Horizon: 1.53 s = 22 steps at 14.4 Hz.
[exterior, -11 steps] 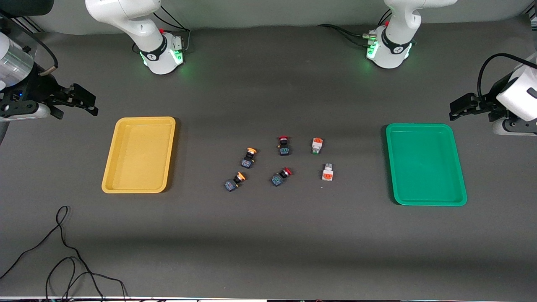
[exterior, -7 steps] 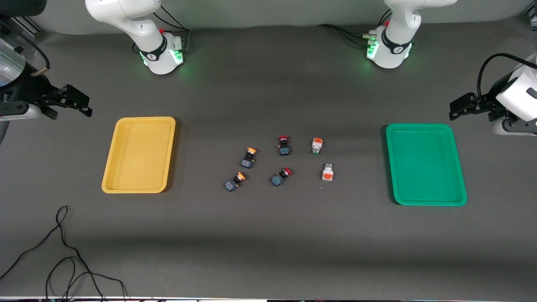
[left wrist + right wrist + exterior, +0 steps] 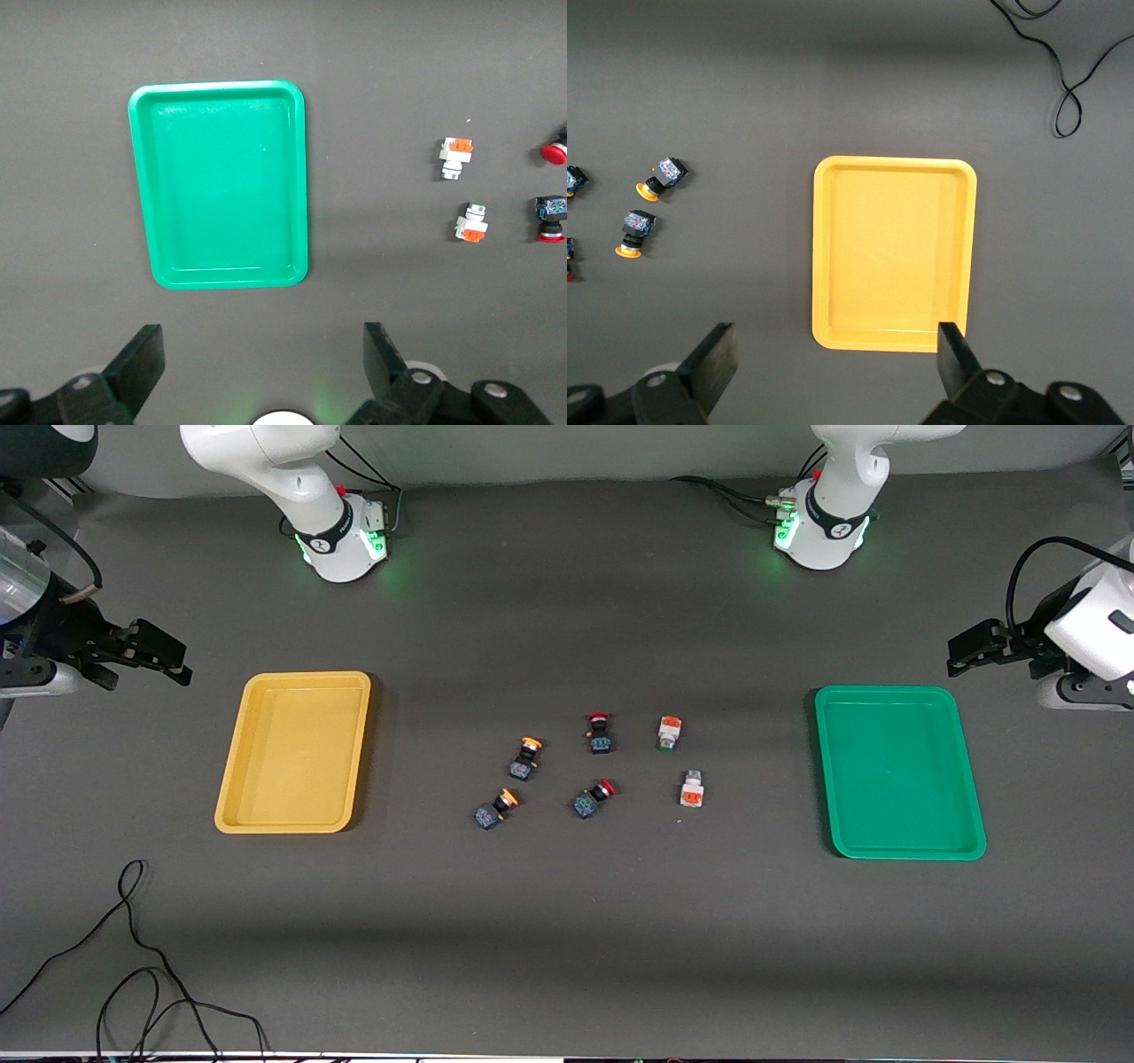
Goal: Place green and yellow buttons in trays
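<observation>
**Desk:** Set the scene for me, nearest the front camera first.

**Robot:** A loose black cable [image 3: 133,957] lies on the dark grey table [image 3: 567,939], nearest the camera. Farther off sit six thumb-sized push-button switches, between my two trays. I count two with orange-yellow round caps on black-and-blue bodies [image 3: 494,809] [image 3: 525,758], two red-capped black-and-blue ones [image 3: 594,798] [image 3: 600,732], and two white-bodied ones with an orange patch and a greenish-silver tip [image 3: 692,789] [image 3: 669,732]. The shallow yellow plastic tray [image 3: 232,797] lies toward my right arm's end, the green plastic tray [image 3: 970,815] toward my left arm's end. That makes two trays, both holding nothing.

**Desk:** And your claws?

**Robot:** My right gripper [image 3: 164,657] hangs over bare table just off the yellow tray, fingers spread wide with nothing between them. My left gripper [image 3: 966,651] hangs over bare table beside the green tray, likewise wide and holding nothing.

**Desk:** Which step is this?

**Robot:** The very start, as I judge it: no switch is picked. Next, each arm needs to travel in over the cluster, line its fingers across one switch body and descend. I would send yellow caps to the yellow tray and green-tipped ones to the green, and the red pair should stay put.
</observation>
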Each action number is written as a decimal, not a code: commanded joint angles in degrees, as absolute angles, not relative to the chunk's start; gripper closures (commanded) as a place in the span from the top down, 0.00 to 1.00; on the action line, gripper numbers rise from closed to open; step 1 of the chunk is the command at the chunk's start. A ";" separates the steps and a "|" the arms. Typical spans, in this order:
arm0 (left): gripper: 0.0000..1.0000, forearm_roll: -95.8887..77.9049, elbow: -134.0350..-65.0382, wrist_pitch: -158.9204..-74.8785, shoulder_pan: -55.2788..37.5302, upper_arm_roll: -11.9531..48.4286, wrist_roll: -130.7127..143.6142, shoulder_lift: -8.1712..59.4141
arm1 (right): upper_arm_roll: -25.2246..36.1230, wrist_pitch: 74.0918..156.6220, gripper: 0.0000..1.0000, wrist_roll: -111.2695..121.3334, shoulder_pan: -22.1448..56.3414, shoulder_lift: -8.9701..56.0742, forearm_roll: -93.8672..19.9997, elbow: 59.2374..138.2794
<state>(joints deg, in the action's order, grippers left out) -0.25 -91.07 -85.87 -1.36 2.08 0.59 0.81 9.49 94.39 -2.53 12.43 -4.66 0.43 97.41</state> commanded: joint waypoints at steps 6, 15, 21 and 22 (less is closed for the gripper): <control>1.00 -0.61 -98.51 -90.43 -8.95 2.29 3.24 0.09 | 8.88 94.21 0.94 -3.16 15.71 5.87 -3.16 94.31; 1.00 -4.30 -106.52 -104.23 -25.03 2.46 25.29 0.79 | 8.96 110.53 1.00 -25.11 26.35 24.32 -10.35 94.92; 1.00 -4.75 -110.02 -108.26 -29.35 2.46 27.95 1.32 | 8.88 131.20 1.00 -34.88 30.84 38.04 -23.80 94.48; 1.00 -4.75 -112.56 -110.72 -29.88 2.46 27.95 1.58 | 8.88 133.13 1.00 -36.46 31.37 39.19 -24.17 94.31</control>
<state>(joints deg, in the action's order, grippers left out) -4.12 -107.73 -106.30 -28.03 3.39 26.81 1.82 8.37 130.49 -32.38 29.49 36.95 -21.68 96.42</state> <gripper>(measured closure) 0.000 0.000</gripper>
